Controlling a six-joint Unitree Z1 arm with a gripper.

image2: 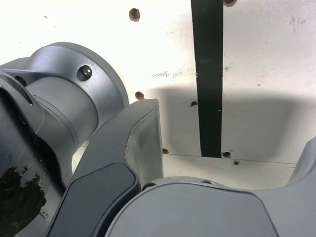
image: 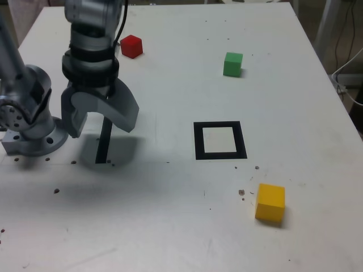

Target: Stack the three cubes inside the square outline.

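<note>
Claw: grey metal two-fingered gripper (image: 101,122), pointing down, jaws spread wide, nothing between them; it hangs over the table near the arm's base.
Beneath claw: straight black tape strip (image: 104,140) on the white tabletop (image: 170,226), partly in the gripper's shadow.
Arm base: round grey metal mount (image: 31,127), just beside the gripper at the exterior view's left.
Red cube: small matte red block (image: 131,46), nearest the gripper, farther back on the table, untouched.
Square outline: thick black border with white centre (image: 220,140), well apart from the gripper toward the exterior view's right; nothing inside it.
Green cube: small matte green block (image: 232,64), beyond the outline, well apart from it.
Yellow cube: small matte yellow block (image: 270,202), nearer the camera than the outline, near its corner but outside.
Progress: my reading, no cube placed yet; first pick still ahead.
Risk: a jaw clipping a cube's edge on descent could skid it; an off-centre release could leave the stack straddling the border or toppling.
Exterior view only: all three cubes and the outline.
Wrist view only: close look at the strip (image2: 210,79), small holes and specks (image2: 134,14) in the table; no cube visible there.
</note>
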